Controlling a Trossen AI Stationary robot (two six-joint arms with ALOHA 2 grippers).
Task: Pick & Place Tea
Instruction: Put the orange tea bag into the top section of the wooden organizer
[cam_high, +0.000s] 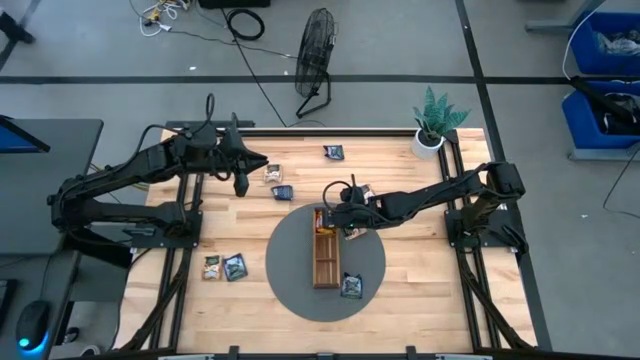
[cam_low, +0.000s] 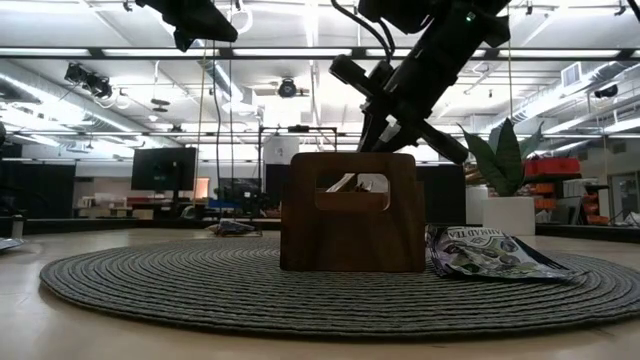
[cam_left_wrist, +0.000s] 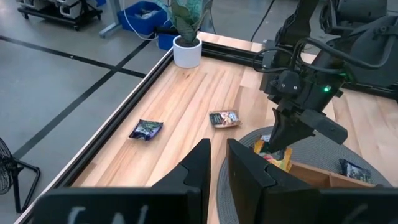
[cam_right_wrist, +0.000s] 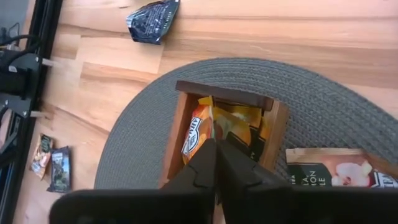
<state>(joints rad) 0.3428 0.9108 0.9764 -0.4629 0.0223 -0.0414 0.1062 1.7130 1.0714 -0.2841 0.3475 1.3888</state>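
The right claw (cam_right_wrist: 216, 147) hangs over the wooden tray's (cam_right_wrist: 273, 134) end compartment, apparently pinching an orange sachet (cam_right_wrist: 198, 134). The left claw (cam_left_wrist: 216, 163) waits aloft, nearly clenched, empty.

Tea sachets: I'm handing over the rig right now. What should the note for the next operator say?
Right gripper: fingers shut, tips down at the orange sachets in the end compartment of the tray. Whether it pinches one is unclear.
Left gripper: waiting raised over the table's far left.
Done: orange sachets sit in that compartment.
Left: six loose sachets on the wood, four far and two near left, plus two on the mat, one near and one pale sachet beside the tray.
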